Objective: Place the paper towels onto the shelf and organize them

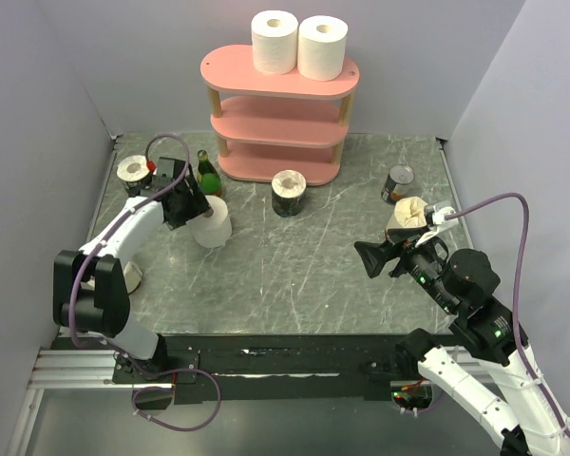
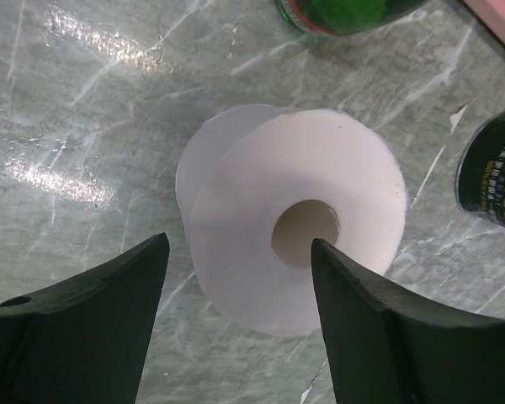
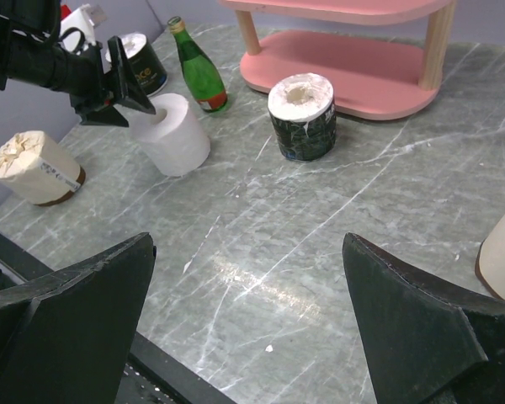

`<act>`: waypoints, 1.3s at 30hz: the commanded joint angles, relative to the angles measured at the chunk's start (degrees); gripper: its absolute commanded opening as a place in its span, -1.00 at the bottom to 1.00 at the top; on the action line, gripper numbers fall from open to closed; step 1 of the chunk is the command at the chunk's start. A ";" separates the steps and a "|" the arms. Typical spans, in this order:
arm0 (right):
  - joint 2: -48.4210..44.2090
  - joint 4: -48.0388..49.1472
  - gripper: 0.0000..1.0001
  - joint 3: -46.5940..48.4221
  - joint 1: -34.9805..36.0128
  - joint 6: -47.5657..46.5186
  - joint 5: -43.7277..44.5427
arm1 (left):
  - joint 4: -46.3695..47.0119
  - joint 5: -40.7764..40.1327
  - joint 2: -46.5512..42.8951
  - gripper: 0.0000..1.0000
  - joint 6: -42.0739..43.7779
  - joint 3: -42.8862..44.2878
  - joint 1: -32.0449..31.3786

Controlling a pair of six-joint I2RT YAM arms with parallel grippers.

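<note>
The pink shelf [image 1: 228, 68] stands at the back with two white paper towels [image 1: 275, 41] [image 1: 322, 46] on its top board. A third white roll [image 1: 214, 226] [image 2: 337, 168] stands upright on the table. My left gripper [image 1: 198, 204] [image 2: 240, 244] hovers open over it: one fingertip [image 2: 324, 252] sits at the core's edge, the other is just clear of the roll's side. A dark-banded roll [image 1: 289, 193] stands before the shelf and another [image 1: 133, 172] at far left. A cream roll [image 1: 406, 217] sits beside my right gripper [image 1: 370, 258] [image 3: 248, 240], which is open over bare table.
A green bottle [image 1: 207, 174] stands just behind the left gripper, near the shelf's left end. A small can [image 1: 397, 183] is behind the cream roll on the right. Another cream roll [image 3: 34, 168] lies near the left arm's base. Grey walls close in both sides.
</note>
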 commanded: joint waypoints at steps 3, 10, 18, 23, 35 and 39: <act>0.04 2.62 0.99 1.27 0.16 -0.60 0.83 | 3.35 1.76 1.79 0.43 -0.92 -1.15 0.22; 0.04 2.45 0.99 1.09 0.16 -0.34 0.83 | 3.62 0.44 3.11 0.37 -0.65 -1.07 0.22; 0.22 2.53 0.99 1.00 0.16 -0.25 0.74 | 1.96 -1.67 1.45 -0.07 -0.22 -0.28 0.22; 0.48 2.71 0.99 1.18 0.07 0.02 0.39 | -2.79 -3.42 -1.89 -0.22 1.10 2.79 0.22; 0.66 2.10 0.99 1.88 0.16 0.81 -0.32 | -14.56 -4.66 -5.51 -0.46 5.67 24.99 0.22; 0.74 1.30 0.99 3.11 0.16 0.11 -0.23 | -19.30 -5.54 -1.82 -0.46 6.64 37.93 0.22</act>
